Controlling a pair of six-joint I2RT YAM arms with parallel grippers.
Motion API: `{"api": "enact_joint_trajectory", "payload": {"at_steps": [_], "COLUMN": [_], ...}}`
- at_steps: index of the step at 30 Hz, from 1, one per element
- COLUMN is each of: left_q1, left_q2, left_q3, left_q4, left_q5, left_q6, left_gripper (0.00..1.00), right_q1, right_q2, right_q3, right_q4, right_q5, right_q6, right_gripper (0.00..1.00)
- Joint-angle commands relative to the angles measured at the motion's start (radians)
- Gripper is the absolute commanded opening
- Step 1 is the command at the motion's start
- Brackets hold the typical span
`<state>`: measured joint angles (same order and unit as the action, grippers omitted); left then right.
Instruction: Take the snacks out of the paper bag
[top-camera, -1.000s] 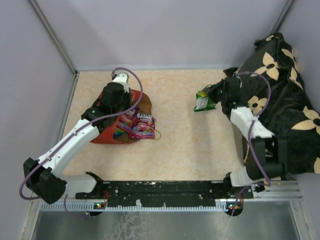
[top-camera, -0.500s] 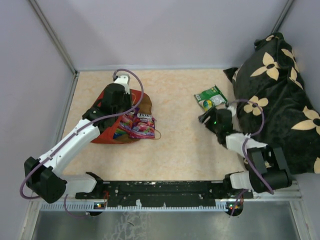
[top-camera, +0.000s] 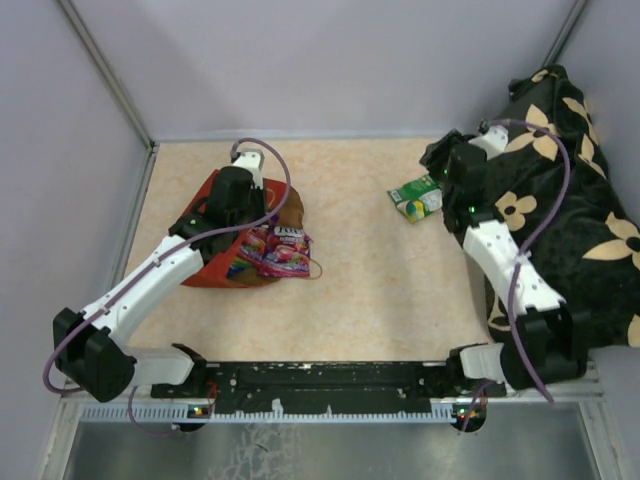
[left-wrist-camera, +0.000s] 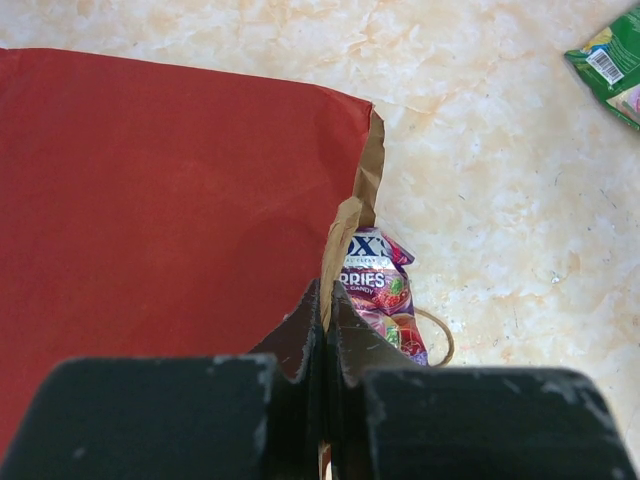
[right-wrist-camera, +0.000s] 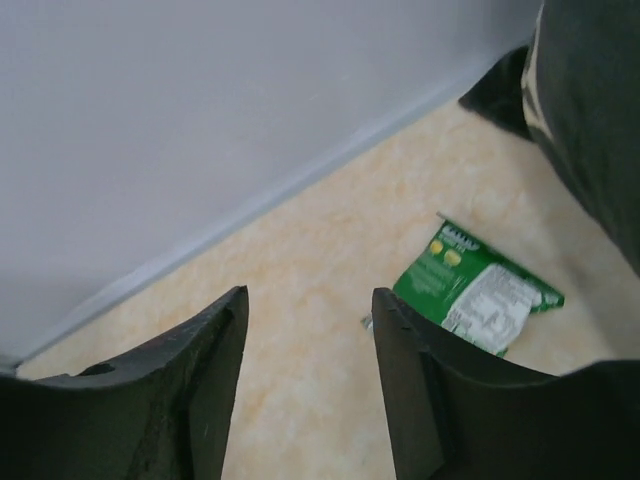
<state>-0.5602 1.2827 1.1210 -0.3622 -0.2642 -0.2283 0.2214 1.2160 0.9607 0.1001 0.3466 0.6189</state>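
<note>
The red paper bag (top-camera: 225, 255) lies on its side at the left of the table, its mouth facing right. My left gripper (top-camera: 237, 188) is shut on the bag's upper edge; the brown kraft rim (left-wrist-camera: 347, 225) runs down between the closed jaws of that gripper (left-wrist-camera: 328, 296). A purple candy packet (top-camera: 285, 250) and other bright snacks poke out of the mouth, the purple one (left-wrist-camera: 378, 288) showing just beyond the fingers. A green snack packet (top-camera: 418, 196) lies loose on the table at the right. My right gripper (top-camera: 440, 158) hovers open and empty beside the green packet (right-wrist-camera: 482, 295).
A black cloth with cream flowers (top-camera: 560, 190) is heaped along the right side and shows at the wrist view's edge (right-wrist-camera: 590, 110). The grey back wall (right-wrist-camera: 200, 120) is close ahead of the right gripper. A thin brown handle loop (left-wrist-camera: 441, 340) lies by the bag mouth.
The right gripper opened and let go of the green packet, which now lies on the table. The right arm drew back, then swung toward the back wall. The left arm has not moved.
</note>
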Motion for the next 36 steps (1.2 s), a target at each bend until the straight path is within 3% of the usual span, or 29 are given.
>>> {"api": "enact_joint_trajectory", "payload": {"at_steps": [1,7,15,20,24,26,28,36], "left_q1": [0.003,0.004,0.004,0.002,0.003,0.003,0.004,0.003], "left_q2": [-0.008,-0.016,-0.018,-0.013,-0.013,-0.014,-0.013,-0.030], "left_q3": [0.008,-0.002,-0.017,-0.021,-0.017,-0.012,-0.004,0.004], "left_q4": [0.012,0.002,0.003,0.002,-0.001,-0.001,-0.009,-0.037], "left_q5": [0.016,0.022,0.033,0.040,0.050,0.057,0.059,0.063], "left_q6": [0.003,0.006,0.006,0.006,0.005,0.005,0.005,0.009], "left_gripper": [0.00,0.00,0.00,0.00,0.00,0.00,0.00,0.00], "right_q1": [-0.084,-0.084,-0.085,-0.085,-0.084,-0.083,-0.085,-0.167], "right_q2": [0.283,0.584,0.753,0.780,0.771,0.755,0.730,0.794], "right_q3": [0.224,0.466,0.446,0.449,0.583,0.678,0.731,0.870], "right_q4": [-0.258,-0.393,-0.434,-0.449,-0.539,-0.598,-0.624,-0.712], "right_q5": [-0.010,-0.029,-0.085,-0.223,-0.441,-0.436,-0.352,-0.248], "right_q6": [-0.068,-0.115,-0.129,-0.214,-0.363,-0.400,-0.411,-0.441], "right_gripper": [0.51,0.39,0.38,0.46,0.63,0.75,0.77,0.61]}}
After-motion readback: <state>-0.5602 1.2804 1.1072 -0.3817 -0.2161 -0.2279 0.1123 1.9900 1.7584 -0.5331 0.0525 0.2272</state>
